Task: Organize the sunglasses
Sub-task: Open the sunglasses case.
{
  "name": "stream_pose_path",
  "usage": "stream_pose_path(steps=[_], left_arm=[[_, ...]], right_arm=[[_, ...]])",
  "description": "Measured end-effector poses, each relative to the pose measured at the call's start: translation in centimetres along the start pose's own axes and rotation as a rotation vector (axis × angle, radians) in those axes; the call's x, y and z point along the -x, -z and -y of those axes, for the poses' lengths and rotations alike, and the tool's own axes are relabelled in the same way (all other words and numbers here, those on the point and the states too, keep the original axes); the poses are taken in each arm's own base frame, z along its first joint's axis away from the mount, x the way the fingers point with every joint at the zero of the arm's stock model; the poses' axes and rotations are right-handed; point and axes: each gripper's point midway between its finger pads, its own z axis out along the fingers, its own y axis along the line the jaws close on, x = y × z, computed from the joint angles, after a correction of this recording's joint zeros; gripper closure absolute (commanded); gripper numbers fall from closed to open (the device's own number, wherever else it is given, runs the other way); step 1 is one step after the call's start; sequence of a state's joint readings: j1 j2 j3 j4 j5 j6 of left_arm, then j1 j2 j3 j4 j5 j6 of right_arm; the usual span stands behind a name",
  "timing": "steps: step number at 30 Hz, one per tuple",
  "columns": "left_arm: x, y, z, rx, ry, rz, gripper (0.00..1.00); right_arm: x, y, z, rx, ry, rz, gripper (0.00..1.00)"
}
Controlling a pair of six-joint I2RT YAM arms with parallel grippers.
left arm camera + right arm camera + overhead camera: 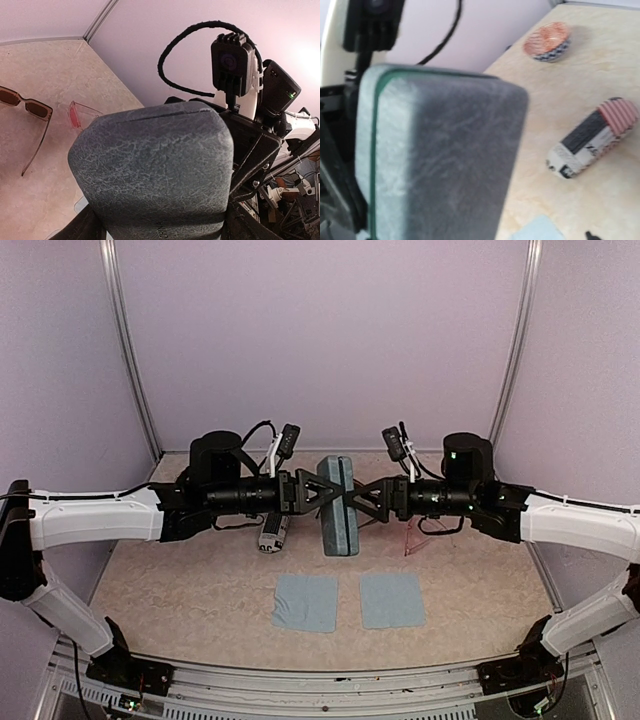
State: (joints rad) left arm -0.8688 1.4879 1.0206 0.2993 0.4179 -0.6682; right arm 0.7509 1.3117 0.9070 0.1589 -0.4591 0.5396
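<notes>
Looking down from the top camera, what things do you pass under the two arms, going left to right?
striped pouch → blue-grey case → pink sunglasses

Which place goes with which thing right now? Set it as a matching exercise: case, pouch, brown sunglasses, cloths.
1 blue-grey case
2 striped pouch
3 brown sunglasses
4 blue cloths

A on the table, temples unfolded, beside the pink sunglasses
B side by side, nearest the arm bases
C between the left hand and right hand
D on the table, left-arm side of the case

Pairs: 1-C, 2-D, 3-A, 4-B
</notes>
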Motion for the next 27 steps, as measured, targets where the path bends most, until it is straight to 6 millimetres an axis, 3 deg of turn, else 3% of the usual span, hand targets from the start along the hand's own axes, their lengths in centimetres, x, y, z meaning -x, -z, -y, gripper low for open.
stream_pose_path(steps=[13, 17, 24, 27], left_arm=[[-0.2, 0.3, -1.6, 0.051, 0.009, -0.001, 1.00], [-0.8, 0.2, 0.9, -0.048, -0.014, -0.033, 1.00], [-1.1, 0.1, 1.6, -0.075, -0.028, -0.043, 1.00], [-1.1, 0.2, 2.3, -0.106, -0.035, -0.050, 1.00]], right_arm=[[-1.3, 0.5, 4.0, -0.217, -0.042, -0.026, 0.24], [-2.5, 0.6, 6.8, -0.332, -0.066, -0.052, 0.25], [-2.1, 0.9, 6.4, -0.331, -0.053, -0.034, 0.22], [-1.0, 2.0, 5.3, -0.311, -0.018, 0.008, 0.18]])
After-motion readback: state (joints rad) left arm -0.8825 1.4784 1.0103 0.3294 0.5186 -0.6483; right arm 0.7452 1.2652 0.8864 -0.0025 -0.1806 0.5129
